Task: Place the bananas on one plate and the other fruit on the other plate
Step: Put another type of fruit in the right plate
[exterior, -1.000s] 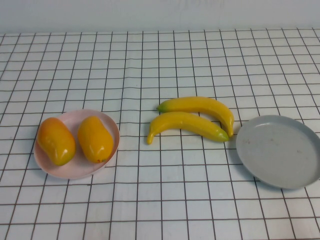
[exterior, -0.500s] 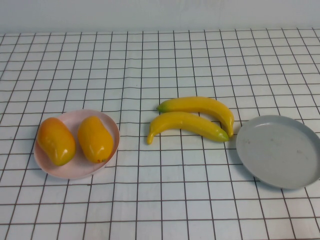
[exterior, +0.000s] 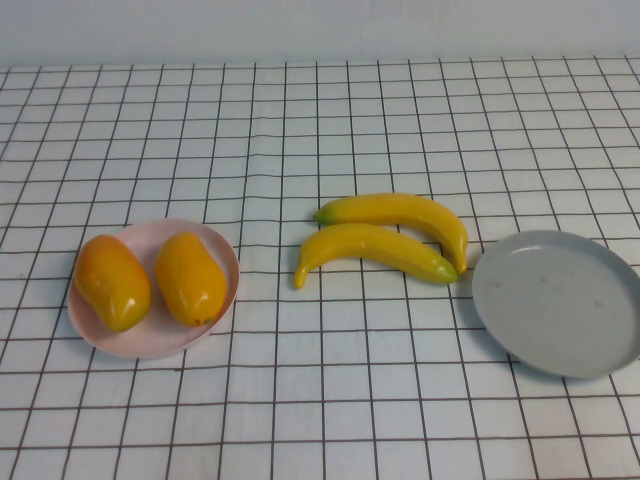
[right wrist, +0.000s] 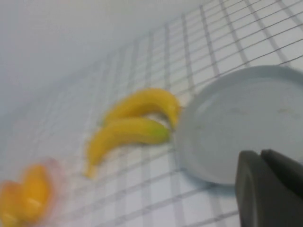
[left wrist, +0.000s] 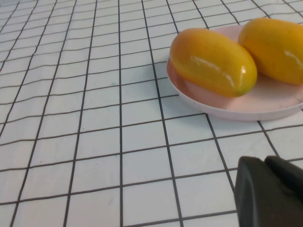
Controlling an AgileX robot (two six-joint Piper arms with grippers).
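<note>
Two yellow bananas lie side by side on the checked cloth in the middle, just left of the empty grey plate. Two orange-yellow mango-like fruits lie on the pale pink plate at the left. Neither arm shows in the high view. My left gripper is shut and empty, low over the cloth near the pink plate and its fruits. My right gripper is shut and empty, in the air short of the near rim of the grey plate, with the bananas beyond.
The white cloth with a black grid covers the whole table. A pale wall runs along the far edge. The grey plate reaches close to the right edge of the high view.
</note>
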